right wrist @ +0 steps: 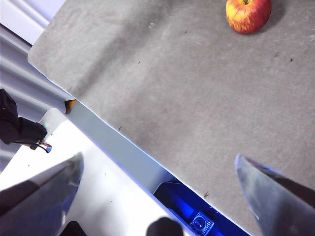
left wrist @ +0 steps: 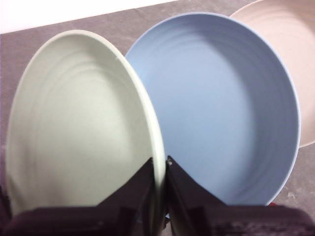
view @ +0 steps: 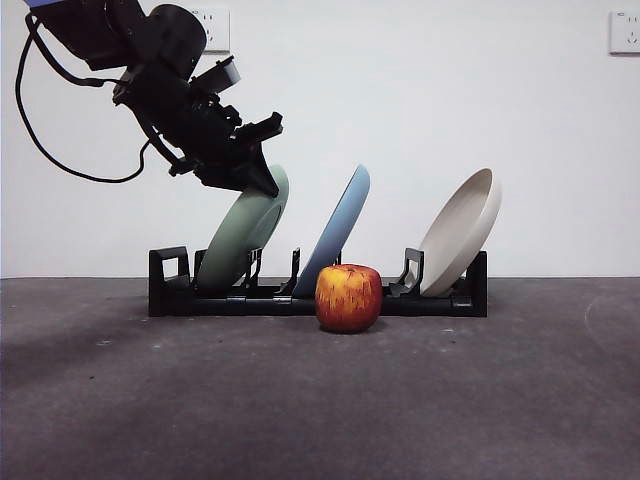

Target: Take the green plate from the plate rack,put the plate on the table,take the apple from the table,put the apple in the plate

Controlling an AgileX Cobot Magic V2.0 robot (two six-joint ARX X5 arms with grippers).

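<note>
- The left gripper (left wrist: 158,169) has its two black jaws closed to a thin gap on the upper rim of the wide, shallow, matte sage-green plate (left wrist: 78,123), one jaw on each face of the rim.
- In the front view that gripper (view: 262,178) reaches down from the upper left onto the plate's top edge; the green plate (view: 240,240) leans in its slot at the left end of the long, low black plastic plate rack (view: 170,285), its foot down among the holders, so the lift looks not yet made.
- Just beside it in the rack lean a blue round plate (left wrist: 221,108) and, further along, a beige round plate (view: 462,230).
- The round red apple streaked with yellow (view: 348,297) sits on the dark grey matte table (view: 500,400), just in front of the rack, untouched.
- The right gripper (right wrist: 157,191) waits off the table's edge, jaws spread wide and empty, well apart from the apple.
- Judged from this, only the grasp is done; lifting, placing the plate and moving the apple remain.
</note>
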